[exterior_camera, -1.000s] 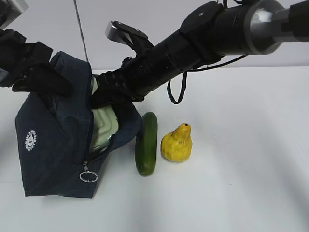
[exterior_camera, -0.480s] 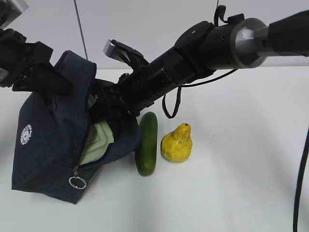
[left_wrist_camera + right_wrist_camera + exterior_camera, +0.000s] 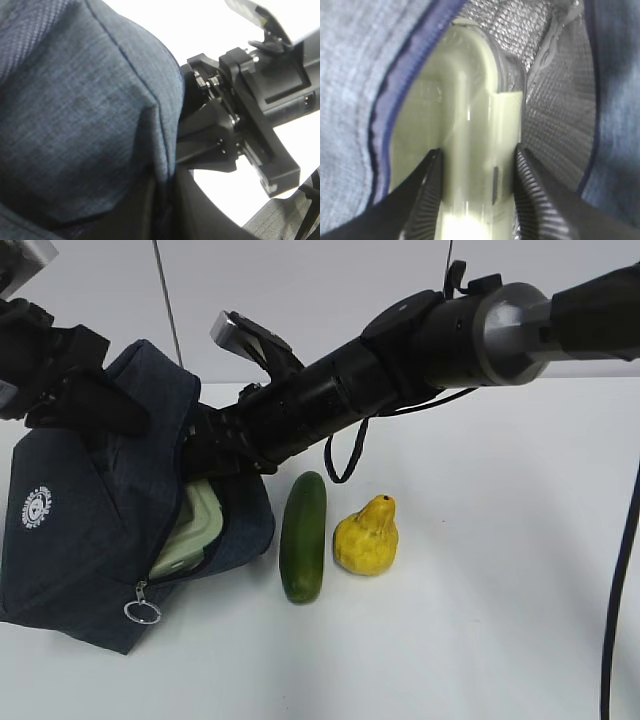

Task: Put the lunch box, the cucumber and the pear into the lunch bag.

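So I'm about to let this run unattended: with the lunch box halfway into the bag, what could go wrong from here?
1. The right gripper holds the lunch box inside the lunch bag; it may catch on the zipper edge or drag the tilted bag.
2. The left gripper pinches only the bag's top fabric; a slip could close the opening.
3. The cucumber lies close beside the bag; a shifting bag might roll it into the pear.
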{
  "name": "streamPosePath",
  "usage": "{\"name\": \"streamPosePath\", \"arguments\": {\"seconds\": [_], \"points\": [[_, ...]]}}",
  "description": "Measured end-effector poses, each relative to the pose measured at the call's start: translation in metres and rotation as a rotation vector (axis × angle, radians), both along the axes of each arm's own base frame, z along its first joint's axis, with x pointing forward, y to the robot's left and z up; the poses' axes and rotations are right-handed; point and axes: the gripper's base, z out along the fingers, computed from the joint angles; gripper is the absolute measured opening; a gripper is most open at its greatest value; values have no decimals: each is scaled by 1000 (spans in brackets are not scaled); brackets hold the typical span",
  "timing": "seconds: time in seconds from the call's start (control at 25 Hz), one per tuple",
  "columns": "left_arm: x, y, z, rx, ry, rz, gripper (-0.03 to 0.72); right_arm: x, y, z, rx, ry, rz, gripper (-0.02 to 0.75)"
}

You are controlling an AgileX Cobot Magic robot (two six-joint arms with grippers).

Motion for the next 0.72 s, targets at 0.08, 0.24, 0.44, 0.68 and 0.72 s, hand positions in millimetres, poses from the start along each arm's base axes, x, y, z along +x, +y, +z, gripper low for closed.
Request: {"name": "streamPosePath", "arguments": {"seconds": [0.08,0.24,0.44,0.68,0.72], "points": [[0,0,0,1,0,0,17,0,0,0,1,-1,-1,326],[0,0,0,1,0,0,17,0,0,0,2,-2,-1,328],[-1,0,0,0,7,-6,17,1,0,-1,3,-4,-8,364],[-1,0,0,0,9,-8,17,2,2,3,38,11,-24,471],[-1,0,0,0,9,-8,17,2,2,3,38,11,-24,483]]}}
